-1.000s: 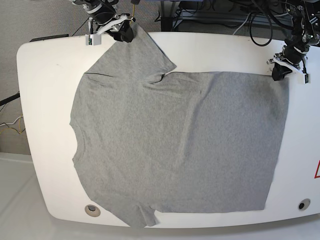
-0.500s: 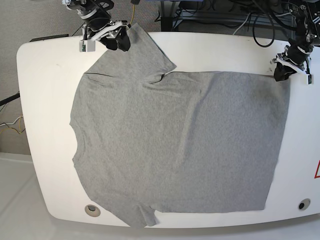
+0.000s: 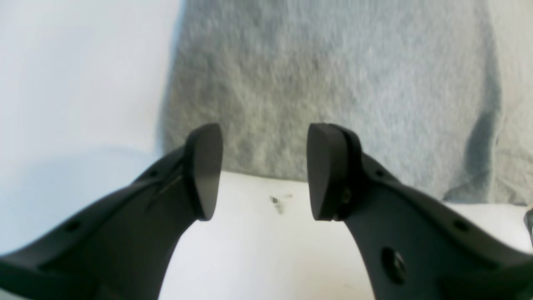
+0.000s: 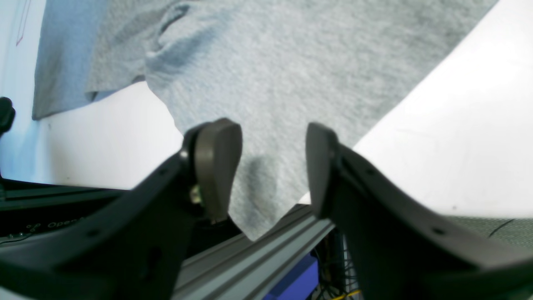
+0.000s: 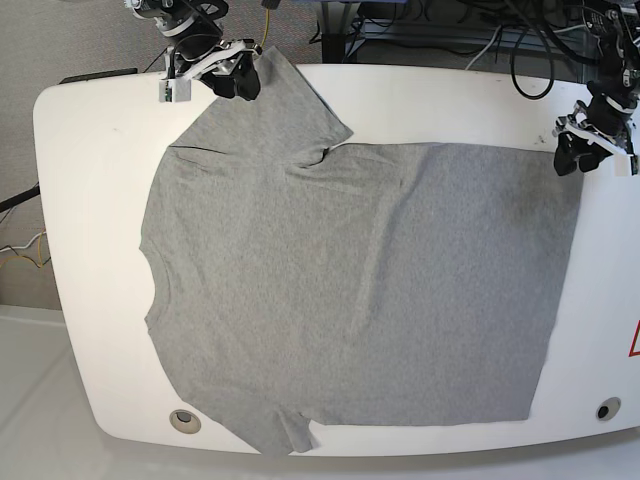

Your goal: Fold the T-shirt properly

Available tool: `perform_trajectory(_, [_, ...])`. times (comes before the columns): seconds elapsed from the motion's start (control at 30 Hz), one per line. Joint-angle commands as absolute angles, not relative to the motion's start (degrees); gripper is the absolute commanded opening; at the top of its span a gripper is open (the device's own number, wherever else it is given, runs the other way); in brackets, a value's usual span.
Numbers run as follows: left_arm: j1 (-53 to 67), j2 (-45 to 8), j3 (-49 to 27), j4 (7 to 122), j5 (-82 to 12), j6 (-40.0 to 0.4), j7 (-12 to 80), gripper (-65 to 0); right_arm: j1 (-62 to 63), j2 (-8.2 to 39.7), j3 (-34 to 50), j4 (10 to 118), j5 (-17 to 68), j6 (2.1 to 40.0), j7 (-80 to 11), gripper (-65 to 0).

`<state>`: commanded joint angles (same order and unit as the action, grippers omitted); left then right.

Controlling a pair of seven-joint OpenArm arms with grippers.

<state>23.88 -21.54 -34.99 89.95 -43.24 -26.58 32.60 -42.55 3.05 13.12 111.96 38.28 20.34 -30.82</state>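
Now: T-shirt (image 5: pixel 350 290) spread flat on white bench (image 5: pixel 90 200), plain grey side up, neck toward base view's left, hem toward its right. One sleeve tip overhangs bench's far edge. Right gripper (image 4: pixel 272 164) at that far sleeve, jaws apart, nothing held; grey cloth visible between and beyond them. Left gripper (image 3: pixel 264 171) just off hem's far corner, jaws apart, cloth edge between fingertips. No containers in sight.

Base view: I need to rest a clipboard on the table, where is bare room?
A bare strip of table lies left of the T-shirt; another runs along the far edge between both pincers. The middle is covered by cloth.
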Motion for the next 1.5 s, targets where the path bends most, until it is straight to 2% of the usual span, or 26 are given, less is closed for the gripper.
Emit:
perform_trajectory(0.17, [24.25, -21.58, -35.91, 89.48, -43.43, -26.62, 33.19, -39.5, -42.52, 3.04, 12.98, 111.79, 38.67, 20.52, -30.79, -48.8])
perform_trajectory(0.37, [24.07, -22.33, -36.71, 89.03, -43.20, -27.70, 32.12, -41.0, -42.20, 3.11, 13.33, 112.09, 39.00, 21.04, -31.02, -46.4])
perform_trajectory(0.63, [24.11, -22.68, -36.18, 87.86, -43.20, -28.77, 31.93, -39.8, -41.95, 3.00, 13.27, 112.26, 39.25, 21.03, -31.19, -44.6])
perform_trajectory(0.77, [23.77, -23.21, -36.20, 86.11, -42.97, -32.14, 31.74, -38.5, -41.75, 2.94, 13.05, 111.98, 38.59, 20.63, -31.13, -44.0])
perform_trajectory(1.03, [23.01, -23.30, -36.46, 84.56, -41.19, -35.47, 31.93, -35.0, -41.83, 3.14, 13.43, 111.82, 38.45, 20.72, -31.04, -43.7])
perform_trajectory(1.3, [22.24, -23.20, -36.61, 83.35, -40.21, -35.02, 31.53, -33.1, -41.88, 3.12, 13.36, 111.88, 38.50, 20.66, -30.99, -44.0])
perform_trajectory(1.5, [20.88, -22.78, -36.39, 82.96, -37.01, -32.60, 31.78, -34.5, -41.98, 3.10, 13.27, 112.35, 38.49, 20.56, -30.73, -45.1])
